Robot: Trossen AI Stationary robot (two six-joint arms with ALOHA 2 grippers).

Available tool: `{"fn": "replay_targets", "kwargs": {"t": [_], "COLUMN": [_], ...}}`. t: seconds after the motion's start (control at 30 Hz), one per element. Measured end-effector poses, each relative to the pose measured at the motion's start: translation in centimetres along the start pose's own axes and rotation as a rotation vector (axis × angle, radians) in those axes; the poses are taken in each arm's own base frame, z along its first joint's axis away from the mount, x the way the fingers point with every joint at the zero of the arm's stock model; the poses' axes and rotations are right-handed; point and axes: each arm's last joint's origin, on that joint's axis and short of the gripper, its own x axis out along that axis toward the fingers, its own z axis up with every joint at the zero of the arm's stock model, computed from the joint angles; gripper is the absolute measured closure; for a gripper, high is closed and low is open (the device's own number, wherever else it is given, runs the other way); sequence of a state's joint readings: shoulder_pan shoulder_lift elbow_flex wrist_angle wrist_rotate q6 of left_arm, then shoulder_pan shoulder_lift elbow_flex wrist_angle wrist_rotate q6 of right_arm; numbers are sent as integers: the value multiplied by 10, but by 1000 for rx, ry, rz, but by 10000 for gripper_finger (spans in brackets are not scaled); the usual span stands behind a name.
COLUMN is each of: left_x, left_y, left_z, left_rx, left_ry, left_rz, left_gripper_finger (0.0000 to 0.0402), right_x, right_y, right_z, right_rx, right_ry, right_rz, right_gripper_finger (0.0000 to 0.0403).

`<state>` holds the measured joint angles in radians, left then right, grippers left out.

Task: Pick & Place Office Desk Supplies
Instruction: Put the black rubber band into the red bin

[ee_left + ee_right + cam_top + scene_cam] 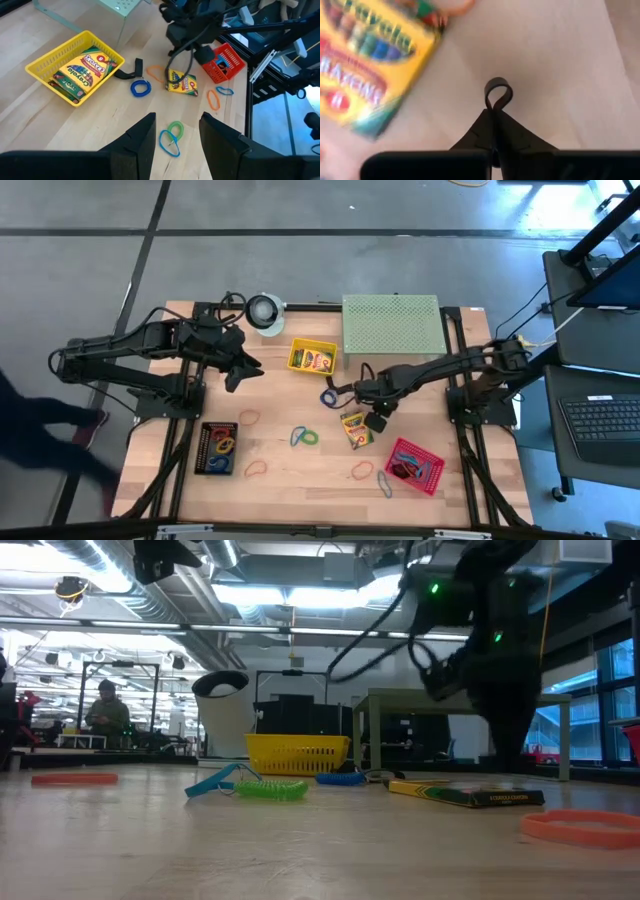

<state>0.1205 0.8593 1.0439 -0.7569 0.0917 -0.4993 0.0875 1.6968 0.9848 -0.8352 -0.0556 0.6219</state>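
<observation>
While my left gripper [176, 137] hangs with its fingers spread and empty over the wooden desk [300, 480], I see the yellow mesh basket [312, 357] holding flat crayon boxes [82, 70]. My right gripper [495, 117] has its fingers pressed together on a thin black clip loop [498, 95], beside a loose crayon box [355, 428].

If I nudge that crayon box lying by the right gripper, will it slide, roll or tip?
The crayon box lies flat on the wood table, so it will probably slide and turn rather than roll or tip. It looks like thin card, so it is likely light and may crush under a hard squeeze.
</observation>
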Motion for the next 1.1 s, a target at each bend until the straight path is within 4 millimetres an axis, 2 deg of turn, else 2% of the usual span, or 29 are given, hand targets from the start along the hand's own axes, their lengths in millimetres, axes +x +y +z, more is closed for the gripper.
{"fn": "replay_targets", "kwargs": {"t": [0.23, 0.43, 0.53, 0.67, 0.87, 0.97, 1.1], "left_x": [0, 1, 2, 3, 3, 8, 22], "left_y": [0, 0, 0, 0, -1, -1, -3], "left_z": [0, 0, 0, 0, 0, 1, 4], "left_rx": [-2, 13, 13, 14, 16, 15, 36], "left_ry": [0, 0, 4, 16, 27, 37, 70], "left_rz": [1, 3, 4, -13, -35, -34, -62], "left_gripper_finger": [256, 256, 256, 256, 256, 256, 256], "right_x": [-44, -80, -89, -89, -80, -73, -60], "right_y": [8, 22, 32, 49, 70, 76, 82], "right_z": [-25, -63, -84, -113, -147, -154, -154], "right_rx": [43, 93, 123, 126, 161, 174, 173], "right_ry": [-71, -124, -115, -66, -27, -43, -38], "right_rz": [131, 260, 307, 327, 284, 249, 191], "right_gripper_finger": [399, 400, 400, 401, 401, 401, 401]}}
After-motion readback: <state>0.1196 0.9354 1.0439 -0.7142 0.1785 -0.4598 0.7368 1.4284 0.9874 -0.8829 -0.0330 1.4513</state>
